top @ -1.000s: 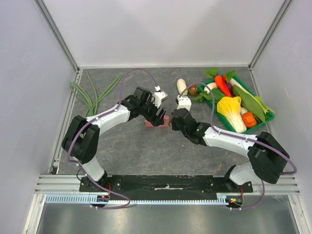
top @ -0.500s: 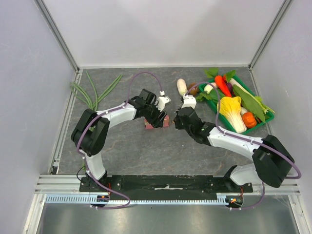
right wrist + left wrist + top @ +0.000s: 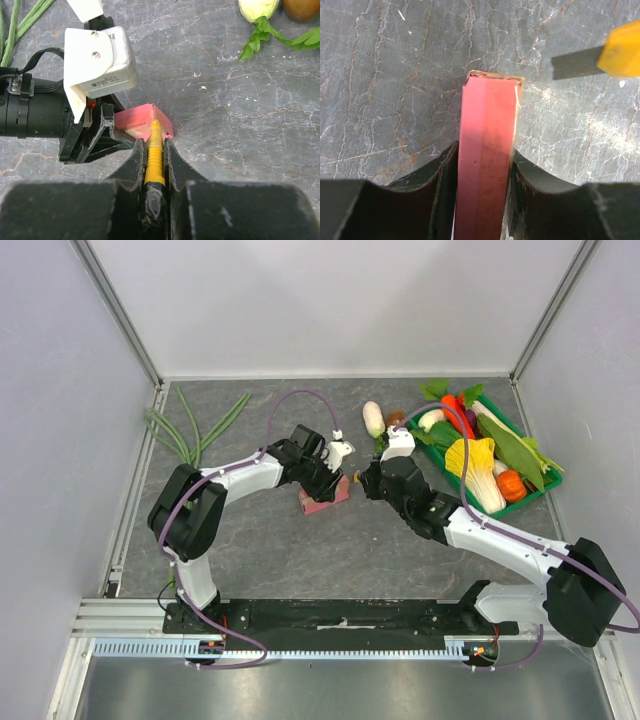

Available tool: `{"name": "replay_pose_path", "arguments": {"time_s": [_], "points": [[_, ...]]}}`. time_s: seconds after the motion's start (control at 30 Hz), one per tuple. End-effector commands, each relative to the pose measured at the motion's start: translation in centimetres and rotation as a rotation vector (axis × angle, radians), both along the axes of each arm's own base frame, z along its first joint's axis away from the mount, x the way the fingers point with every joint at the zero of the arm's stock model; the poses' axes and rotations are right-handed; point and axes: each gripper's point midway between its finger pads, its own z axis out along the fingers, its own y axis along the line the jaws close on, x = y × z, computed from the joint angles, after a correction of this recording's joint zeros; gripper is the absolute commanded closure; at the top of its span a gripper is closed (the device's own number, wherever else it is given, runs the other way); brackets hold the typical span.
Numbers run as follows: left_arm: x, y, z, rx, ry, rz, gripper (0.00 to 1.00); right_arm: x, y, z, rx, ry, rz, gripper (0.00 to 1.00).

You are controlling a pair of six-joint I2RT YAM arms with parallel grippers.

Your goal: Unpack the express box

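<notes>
right arm (image 3: 480, 535) reached farther than 1 s ago, express box (image 3: 322, 502) turned slightly — left jaws clamped it, right jaws pinched yellow knife (image 3: 155, 150); blade tip visible.

The left arm (image 3: 235, 478) and the right arm (image 3: 497, 538) share one build: white tubular links between bulky black joint housings. A thin purple cable (image 3: 298, 393) loops along each towards the wrist. A white boxy camera housing (image 3: 97, 62) with two small screws sits on the left wrist. The left gripper (image 3: 484, 152) and the right gripper (image 3: 154, 142) have matte black fingers (image 3: 540, 190) with curved inner edges.
</notes>
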Motion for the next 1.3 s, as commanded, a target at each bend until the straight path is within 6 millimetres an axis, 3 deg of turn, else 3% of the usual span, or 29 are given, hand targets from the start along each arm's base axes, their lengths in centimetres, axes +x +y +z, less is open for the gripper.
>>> {"name": "replay_pose_path", "arguments": {"time_s": [0.0,0.2,0.33,0.47,0.67,0.97,1.27], "points": [[-0.1,-0.5,2.2,-0.021,-0.098,-0.069,0.57,0.7,0.3,2.5,0.024,-0.078,0.014,1.0],[-1.3,-0.3,2.5,0.0,-0.185,-0.085,0.6,1.2,0.0,2.5,0.052,-0.084,0.0,1.0],[-2.9,-0.2,1.6,0.02,-0.19,-0.082,0.6,1.1,-0.1,2.7,0.091,-0.085,0.019,1.0],[-3.7,-0.3,1.0,0.032,-0.187,-0.072,0.48,0.3,0.2,1.9,0.121,-0.064,0.07,1.0],[-3.7,-0.7,1.9,0.008,-0.193,-0.064,0.42,-0.9,0.3,1.6,0.155,-0.051,0.127,1.0],[-4.1,-0.9,1.8,-0.003,-0.185,-0.081,0.63,-1.7,1.0,1.6,0.171,-0.059,0.201,1.0],[-4.1,-0.4,1.2,0.037,-0.22,-0.077,0.66,-1.4,0.4,0.9,0.143,-0.04,0.168,1.0]]}}
